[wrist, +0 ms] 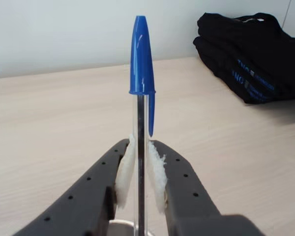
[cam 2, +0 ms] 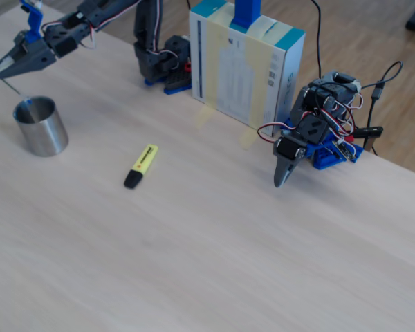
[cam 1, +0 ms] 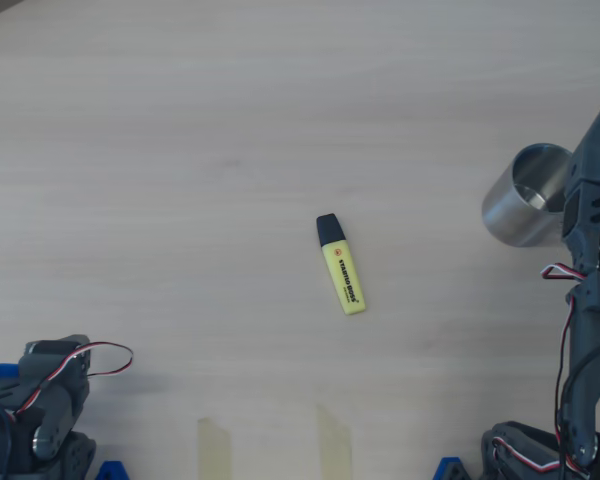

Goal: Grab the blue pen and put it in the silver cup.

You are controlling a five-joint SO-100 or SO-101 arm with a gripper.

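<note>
In the wrist view my gripper (wrist: 140, 150) is shut on the blue pen (wrist: 141, 59). Its clear barrel stands upright between the white pads (wrist: 125, 169) with the blue cap on top. In the fixed view the gripper (cam 2: 1, 71) hovers at the top left, just above and to the left of the silver cup (cam 2: 41, 128). The pen's thin barrel (cam 2: 14, 88) slants down to the cup's mouth. From overhead the silver cup (cam 1: 525, 200) sits at the right edge, partly under the arm (cam 1: 588, 230), and the pen is hidden there.
A yellow highlighter (cam 1: 342, 266) with a black cap lies mid-table. A second arm (cam 2: 311, 131) rests folded near the table edge, beside a white and teal box (cam 2: 245, 66). A black bag (wrist: 253, 54) lies on the table behind the pen.
</note>
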